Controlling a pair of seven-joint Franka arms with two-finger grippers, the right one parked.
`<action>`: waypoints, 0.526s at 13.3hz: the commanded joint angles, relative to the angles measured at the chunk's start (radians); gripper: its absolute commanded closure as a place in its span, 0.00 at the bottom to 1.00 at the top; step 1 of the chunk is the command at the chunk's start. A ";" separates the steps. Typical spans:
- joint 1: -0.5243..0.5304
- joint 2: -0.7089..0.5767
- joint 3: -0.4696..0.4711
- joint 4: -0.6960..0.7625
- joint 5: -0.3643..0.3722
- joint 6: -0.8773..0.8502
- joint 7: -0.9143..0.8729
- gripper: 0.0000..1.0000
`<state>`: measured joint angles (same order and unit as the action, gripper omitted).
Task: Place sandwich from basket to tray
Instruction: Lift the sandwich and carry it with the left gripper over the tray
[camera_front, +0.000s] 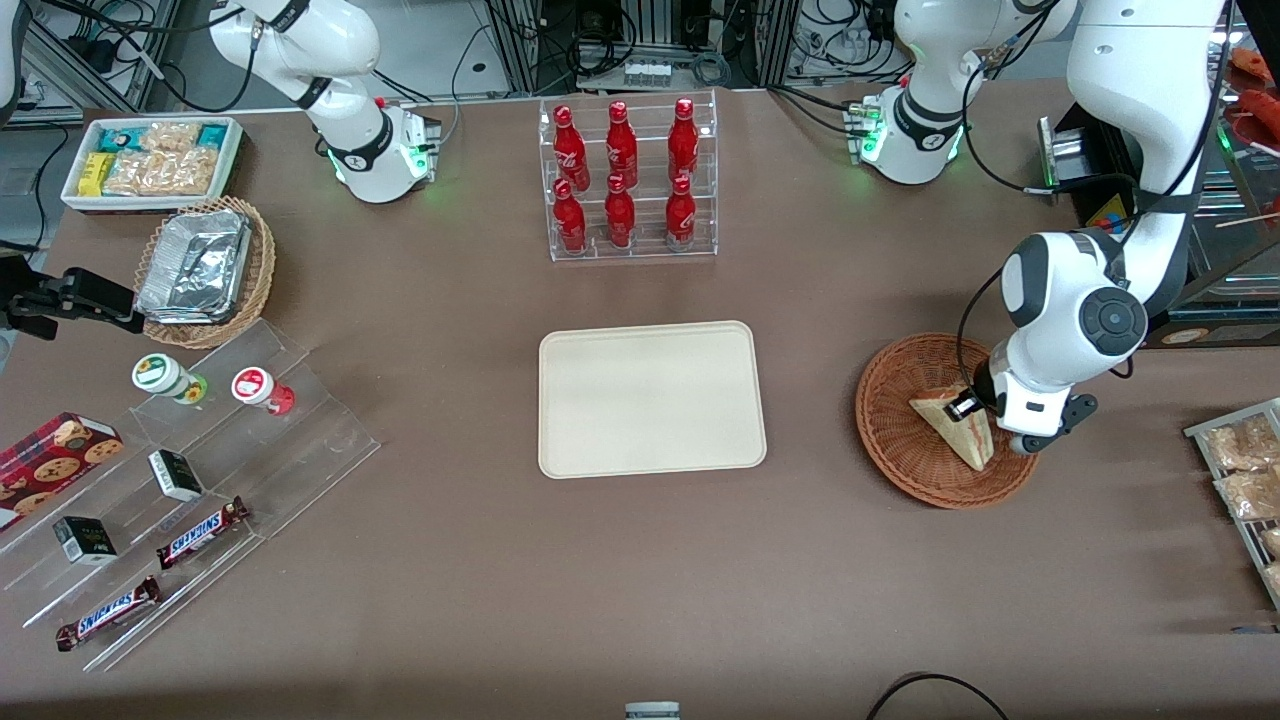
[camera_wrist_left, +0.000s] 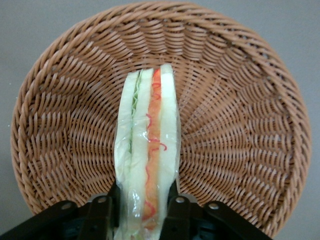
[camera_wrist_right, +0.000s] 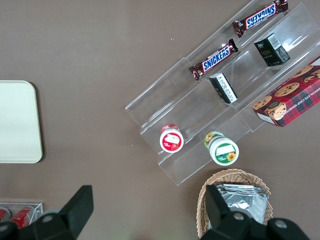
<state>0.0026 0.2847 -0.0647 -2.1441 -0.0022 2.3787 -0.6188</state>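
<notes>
The sandwich (camera_front: 955, 428) (camera_wrist_left: 148, 160) is a wrapped triangular wedge with its orange-red and green filling side facing the wrist camera. It sits over the reddish-brown woven basket (camera_front: 890, 430) (camera_wrist_left: 240, 130). My gripper (camera_front: 972, 406) (camera_wrist_left: 146, 212) is over the basket, its two black fingers (camera_wrist_left: 102, 212) closing on both bread faces of the wedge. The cream-beige tray (camera_front: 650, 400) (camera_wrist_right: 17, 122) lies flat in the middle of the table, toward the parked arm from the basket, with nothing on it.
An acrylic rack of red bottles (camera_front: 628, 180) stands farther from the front camera than the tray. A wire tray of snack bags (camera_front: 1240, 480) sits at the working arm's table end. Toward the parked arm's end are a clear stepped stand with Snickers bars (camera_front: 200, 530) and a tan basket of foil containers (camera_front: 205, 270).
</notes>
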 joint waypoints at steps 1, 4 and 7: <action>-0.024 -0.012 -0.003 0.088 0.014 -0.131 -0.019 1.00; -0.070 -0.019 -0.003 0.260 0.044 -0.376 -0.018 1.00; -0.136 -0.009 -0.004 0.462 0.045 -0.588 -0.012 1.00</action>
<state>-0.0902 0.2658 -0.0738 -1.8036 0.0231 1.9028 -0.6190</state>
